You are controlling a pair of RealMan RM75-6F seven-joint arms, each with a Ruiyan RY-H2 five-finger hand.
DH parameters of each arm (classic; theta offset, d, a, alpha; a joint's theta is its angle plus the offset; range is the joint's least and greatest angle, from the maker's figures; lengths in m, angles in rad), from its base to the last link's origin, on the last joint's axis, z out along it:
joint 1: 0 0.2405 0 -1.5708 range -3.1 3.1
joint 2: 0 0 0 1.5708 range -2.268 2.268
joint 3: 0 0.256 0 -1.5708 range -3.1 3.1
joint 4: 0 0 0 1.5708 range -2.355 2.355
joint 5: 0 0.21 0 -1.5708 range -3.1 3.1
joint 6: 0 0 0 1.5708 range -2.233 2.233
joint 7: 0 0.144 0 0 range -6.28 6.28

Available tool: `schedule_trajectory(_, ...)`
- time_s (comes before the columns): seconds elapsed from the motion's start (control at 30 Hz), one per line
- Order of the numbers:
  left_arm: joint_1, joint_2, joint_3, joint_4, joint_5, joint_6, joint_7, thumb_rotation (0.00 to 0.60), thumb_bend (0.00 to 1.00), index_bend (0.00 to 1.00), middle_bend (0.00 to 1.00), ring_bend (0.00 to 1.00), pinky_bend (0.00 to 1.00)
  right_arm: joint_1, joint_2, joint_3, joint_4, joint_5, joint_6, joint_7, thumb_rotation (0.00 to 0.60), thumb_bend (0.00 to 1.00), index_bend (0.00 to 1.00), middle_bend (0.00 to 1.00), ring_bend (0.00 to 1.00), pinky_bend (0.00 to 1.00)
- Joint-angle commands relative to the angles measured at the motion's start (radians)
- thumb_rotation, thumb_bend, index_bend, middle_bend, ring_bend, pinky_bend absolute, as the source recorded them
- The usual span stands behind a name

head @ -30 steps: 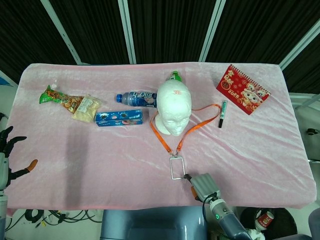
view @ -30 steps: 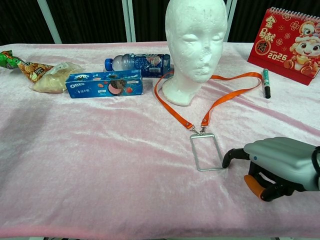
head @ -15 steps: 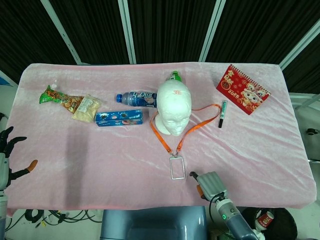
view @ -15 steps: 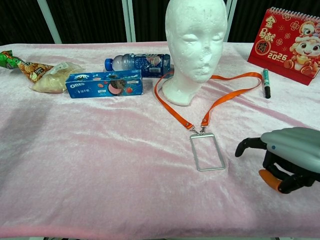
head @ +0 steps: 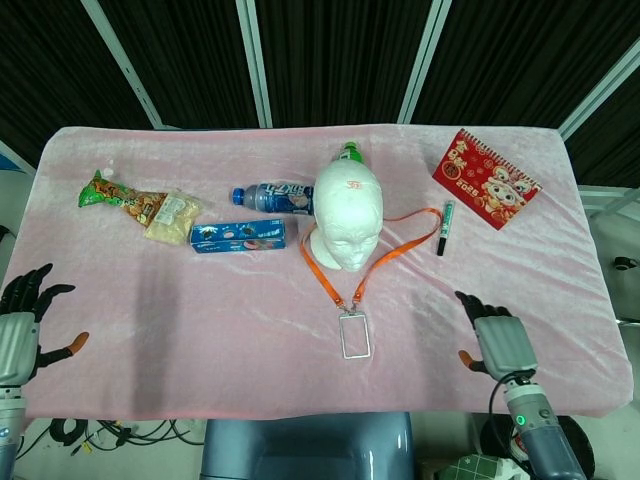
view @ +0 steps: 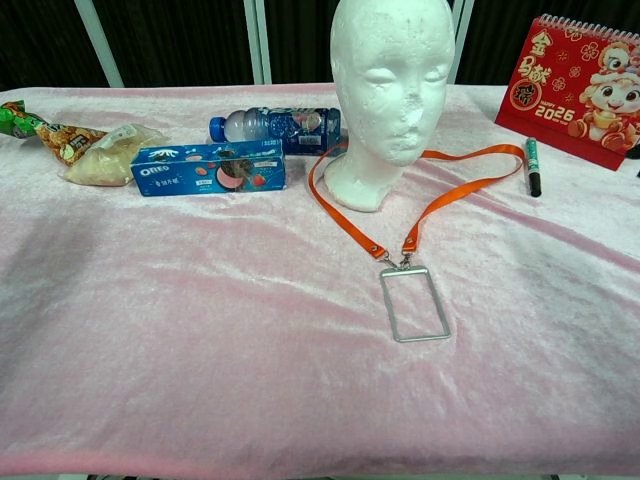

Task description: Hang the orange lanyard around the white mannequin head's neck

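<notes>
My right hand (head: 497, 342) sits over the near right part of the worktop (head: 200, 310), fingers spread apart, holding nothing and well clear of the lanyard. My left hand (head: 22, 322) is at the near left edge of the worktop, fingers likewise spread, holding nothing. Neither hand appears in the chest view.

The orange lanyard (view: 440, 203) lies flat on the pink cloth. Its strap loops around the base of the white mannequin head (view: 390, 85), running out to the right and back to a clip. The clear badge holder (view: 414, 304) lies in front of the head. The head stands upright at mid-worktop.
</notes>
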Motion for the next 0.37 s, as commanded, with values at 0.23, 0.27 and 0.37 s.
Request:
schedule_trajectory(0.23,0.025,0.002,0.022,-0.033,0.011,0.022,0.011,0.600,0.17,0.26,0.05,0.00,0.00,-0.202,0.002,-0.066,0.218,-0.339,0.212,0.207,0.600,0.15,0.11,0.11,0.22,0.21)
schedule_trajectory(0.27,0.028,0.003,0.023,-0.036,0.011,0.025,0.011,0.600,0.17,0.26,0.05,0.00,0.00,-0.211,-0.005,-0.066,0.232,-0.353,0.222,0.217,0.600,0.15,0.11,0.10,0.22,0.21)
schedule_trajectory(0.37,0.040,0.009,0.031,-0.049,0.017,0.038,0.023,0.600,0.17,0.26,0.05,0.00,0.00,-0.243,-0.030,-0.064,0.289,-0.402,0.260,0.251,0.600,0.14,0.11,0.10,0.22,0.21)
